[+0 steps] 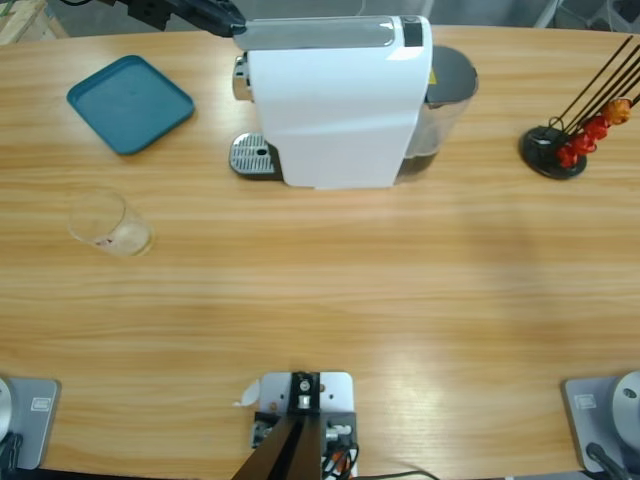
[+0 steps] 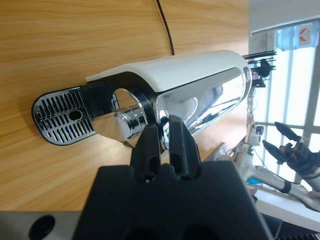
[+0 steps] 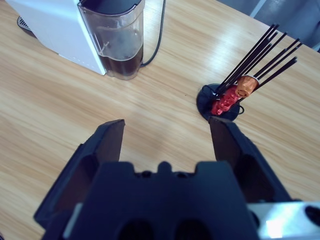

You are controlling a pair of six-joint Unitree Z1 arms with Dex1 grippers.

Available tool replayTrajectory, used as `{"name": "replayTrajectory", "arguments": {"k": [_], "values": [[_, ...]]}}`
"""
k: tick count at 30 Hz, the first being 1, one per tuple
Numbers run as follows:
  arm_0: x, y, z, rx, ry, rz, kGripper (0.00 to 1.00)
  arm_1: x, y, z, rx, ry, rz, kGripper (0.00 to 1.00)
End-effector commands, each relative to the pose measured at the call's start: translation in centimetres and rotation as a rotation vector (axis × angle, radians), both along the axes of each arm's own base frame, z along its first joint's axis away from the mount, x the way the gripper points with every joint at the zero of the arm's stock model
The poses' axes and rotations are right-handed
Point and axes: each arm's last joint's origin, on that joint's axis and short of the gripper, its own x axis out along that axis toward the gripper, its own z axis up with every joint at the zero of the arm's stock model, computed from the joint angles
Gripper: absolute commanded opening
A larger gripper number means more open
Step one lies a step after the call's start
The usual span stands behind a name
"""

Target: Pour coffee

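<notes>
A: Left claw (image 2: pixel 165 131)?
B: Jaws pressed together, nothing btwn them. It sits right by the chrome lever of the white coffee machine (image 2: pixel 195 75), near the spout, w/ the slotted drip tray (image 2: pixel 62 120) off to one side. In the high view it's the dark arm (image 1: pixel 200 14) at the top edge, by the machine's top.
A: Right claw (image 3: pixel 167 135)?
B: Jaws spread wide, empty, above bare desk (image 3: pixel 60 100). Ahead of it: the black capsule rack (image 3: pixel 220 102) w/ red and orange capsules, and the machine's clear water tank (image 3: pixel 117 42).
A: Where's the coffee?
B: Can't see any. The clear glass (image 1: pixel 108 224) stands on the desk left of the machine, well apart from the drip tray, below the teal tray (image 1: pixel 130 103). Looks empty.
</notes>
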Motion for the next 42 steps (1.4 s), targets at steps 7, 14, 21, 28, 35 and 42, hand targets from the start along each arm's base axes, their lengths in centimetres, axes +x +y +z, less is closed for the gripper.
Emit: {"name": "replayTrajectory", "arguments": {"k": [7,14,21,28,35,42], "values": [[-1.2,-1.1,4.2,-0.099,-0.116,-0.068,0.0,0.0,0.0,-0.4,-0.015,0.008,-0.012,0.752],[-3.1,-1.8,7.4,-0.174,-0.218,-0.134,0.0,0.0,0.0,-0.4,-0.016,0.009,-0.012,0.752],[-3.5,-1.6,9.1,-0.203,-0.258,-0.142,0.0,0.0,0.0,-0.4,-0.017,0.009,-0.011,0.752],[-5.4,-2.8,10.6,-0.16,-0.581,-0.345,0.991,-0.2,-0.2,-0.4,-0.016,0.001,-0.007,0.766],[-11.2,0.3,9.2,0.248,-0.871,-0.455,0.991,0.1,-0.1,0.9,0.003,-0.04,-0.038,0.766],[-16.3,4.4,4.8,0.49,-0.893,-0.602,0.988,3.7,-1.0,1.2,0.035,0.019,-0.452,0.766]]}}
